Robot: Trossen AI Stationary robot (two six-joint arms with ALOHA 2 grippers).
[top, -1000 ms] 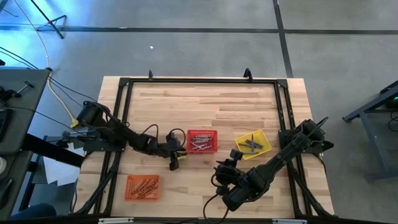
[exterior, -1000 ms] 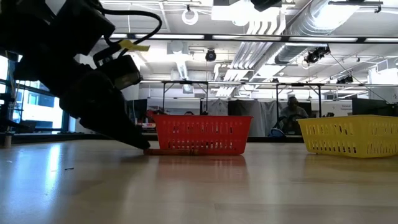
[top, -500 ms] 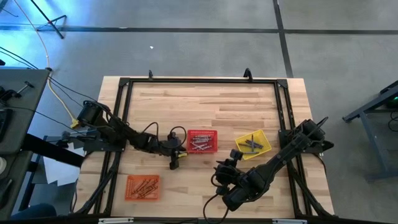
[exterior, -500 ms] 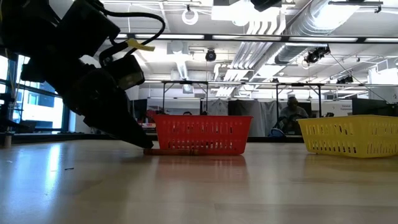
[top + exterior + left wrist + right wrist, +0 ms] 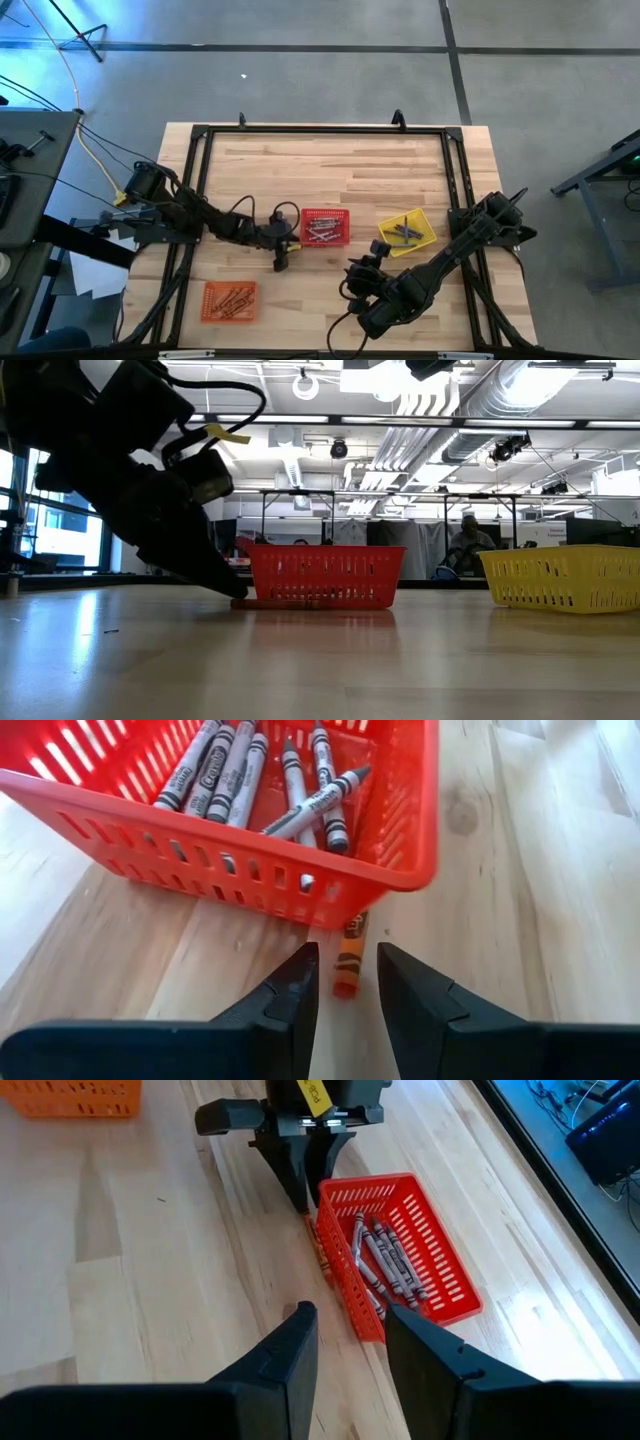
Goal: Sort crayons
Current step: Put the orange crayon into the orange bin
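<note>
Orange crayon (image 5: 347,958) lies on the bench beside the red basket (image 5: 405,830), between the left gripper's (image 5: 347,982) released fingers, positioned to grasp.

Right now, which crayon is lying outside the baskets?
The orange crayon on the bare table beside the red basket, between the left gripper fingers; the grey crayons lie inside it.

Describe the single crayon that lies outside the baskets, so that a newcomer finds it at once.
Find the red basket in the middle of the wooden table. An orange crayon lies on the bare wood against its wall, between the open left gripper's fingertips. The crayons inside that basket are grey.
</note>
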